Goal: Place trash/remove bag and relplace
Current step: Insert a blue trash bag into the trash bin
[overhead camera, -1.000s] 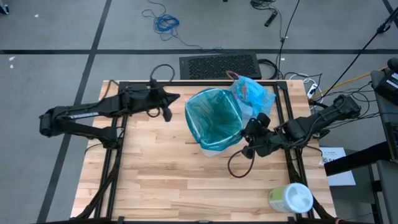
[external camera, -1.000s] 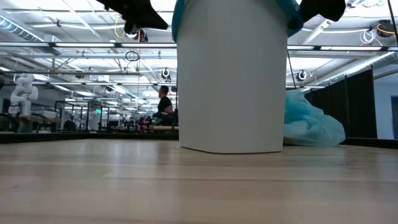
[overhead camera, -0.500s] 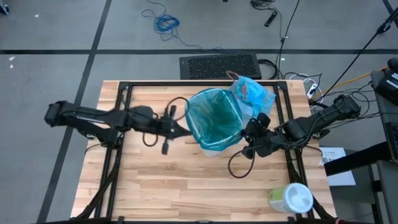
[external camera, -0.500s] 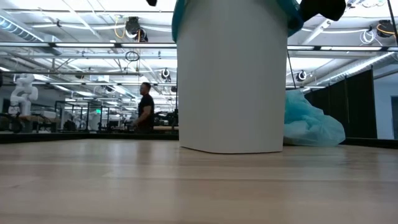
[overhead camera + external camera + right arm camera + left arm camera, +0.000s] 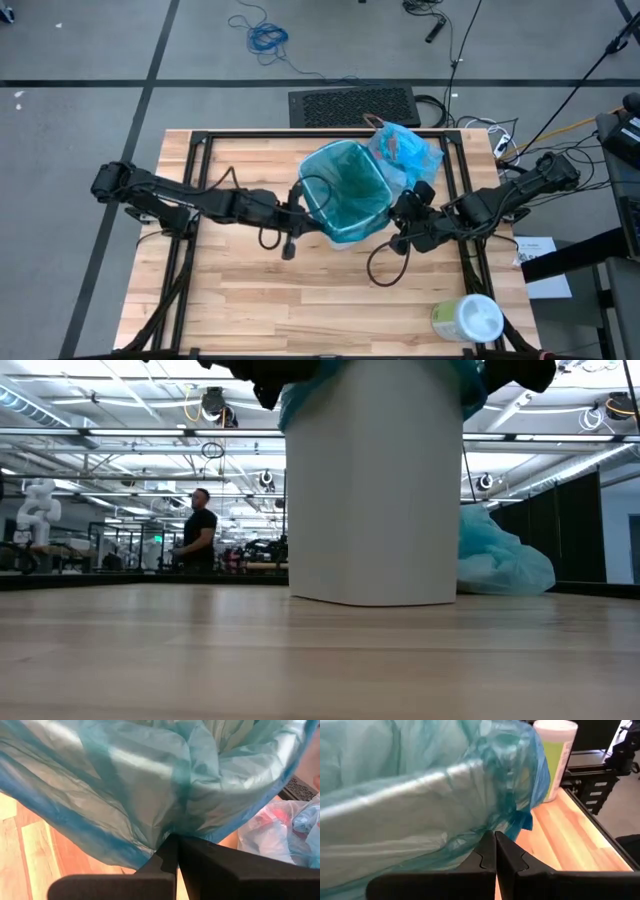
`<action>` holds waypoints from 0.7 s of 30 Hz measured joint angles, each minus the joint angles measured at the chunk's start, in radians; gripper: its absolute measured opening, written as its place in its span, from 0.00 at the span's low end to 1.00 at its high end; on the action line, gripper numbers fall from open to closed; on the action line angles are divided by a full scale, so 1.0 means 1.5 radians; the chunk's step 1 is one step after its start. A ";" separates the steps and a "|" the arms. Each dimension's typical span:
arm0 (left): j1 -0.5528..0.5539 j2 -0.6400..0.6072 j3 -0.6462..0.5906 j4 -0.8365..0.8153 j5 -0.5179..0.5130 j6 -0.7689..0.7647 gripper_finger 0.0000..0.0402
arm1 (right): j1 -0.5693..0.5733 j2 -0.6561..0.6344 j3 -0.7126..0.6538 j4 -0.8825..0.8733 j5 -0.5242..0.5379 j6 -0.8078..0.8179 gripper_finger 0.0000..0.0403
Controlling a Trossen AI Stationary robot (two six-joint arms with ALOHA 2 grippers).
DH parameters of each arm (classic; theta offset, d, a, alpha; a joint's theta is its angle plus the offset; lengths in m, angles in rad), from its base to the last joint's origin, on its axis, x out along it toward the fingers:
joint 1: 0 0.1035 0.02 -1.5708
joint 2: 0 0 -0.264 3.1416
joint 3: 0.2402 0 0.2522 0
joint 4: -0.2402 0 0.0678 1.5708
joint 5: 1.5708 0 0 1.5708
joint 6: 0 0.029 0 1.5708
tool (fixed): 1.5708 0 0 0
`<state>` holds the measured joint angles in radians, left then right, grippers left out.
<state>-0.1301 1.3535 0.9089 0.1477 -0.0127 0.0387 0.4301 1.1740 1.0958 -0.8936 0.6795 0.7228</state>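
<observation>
A white bin (image 5: 345,235) (image 5: 375,490) stands at mid-table, lined with a teal-green liner (image 5: 345,190) folded over its rim. Behind it on the right the light-blue bag (image 5: 405,150) (image 5: 505,565) lies on the table, with brown and red trash showing through it (image 5: 272,827). My left gripper (image 5: 302,207) (image 5: 495,836) is shut at the bin's left rim. My right gripper (image 5: 396,214) (image 5: 173,836) is shut at the bin's right rim. My left gripper presses its shut fingertips against the liner's folded-over skirt (image 5: 490,822) just under the bin's left rim. It comes nearly level from the table's left. No plastic shows between the fingers. My right gripper pinches the liner's overhang (image 5: 172,822) at the bin's right rim between its two fingers, slanting down from the table's right. The plastic puckers toward the fingertips and stays draped over the rim.
A white-and-green wipes tub (image 5: 468,320) (image 5: 555,760) stands at the table's near right corner. Black frame rails (image 5: 190,250) run along the table's left, right and far sides. A person walks in the room beyond the table (image 5: 200,530).
My left gripper has swept from the table's far left toward the near edge and the right, sinking a little, up to the bin's left rim. It has stayed shut. The liner's rim has shifted out of shape on that side. The bin's base has stayed put.
</observation>
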 joint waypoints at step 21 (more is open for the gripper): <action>-0.014 0.012 0.000 -0.057 -0.075 -0.003 0.00 | 0.006 0.096 0.000 -0.092 0.020 0.034 0.00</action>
<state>-0.1513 1.3710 0.9089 0.0629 -0.1256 0.0338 0.4394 1.3185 1.0962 -1.0316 0.7094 0.7742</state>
